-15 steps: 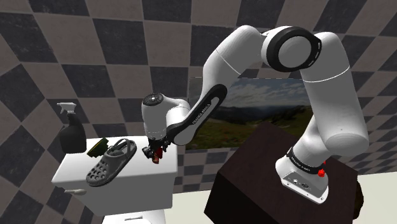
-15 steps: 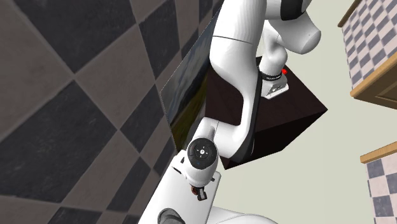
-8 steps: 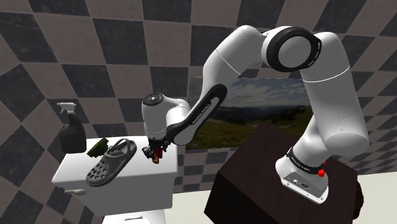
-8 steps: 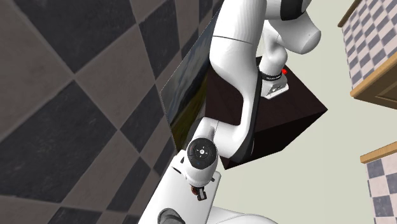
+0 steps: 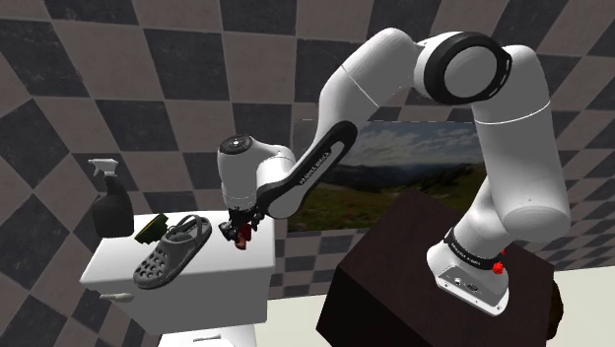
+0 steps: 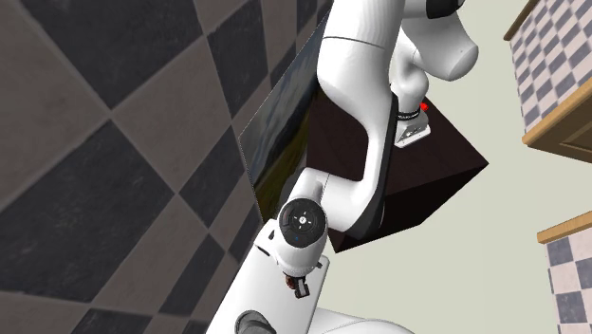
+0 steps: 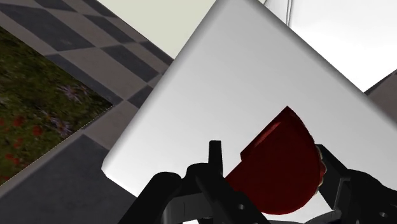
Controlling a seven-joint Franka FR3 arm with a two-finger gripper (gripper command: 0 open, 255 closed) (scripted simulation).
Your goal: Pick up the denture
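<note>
The denture is a dark red half-round piece, clasped between the black fingers of my gripper just above the right part of the white toilet tank lid. From the wrist, the denture sits between the two fingers of the gripper, with the white lid behind it. In the second exterior view a bit of red denture shows under the white wrist. The gripper is shut on it.
On the lid lie a dark perforated clog, a small green item and a dark spray bottle at the shoulder view's left. A landscape picture leans on the checkered wall. The dark stand sits at lower right.
The arm's elbow and wrist have risen a little. The gripper has lifted slightly with the denture still in it.
</note>
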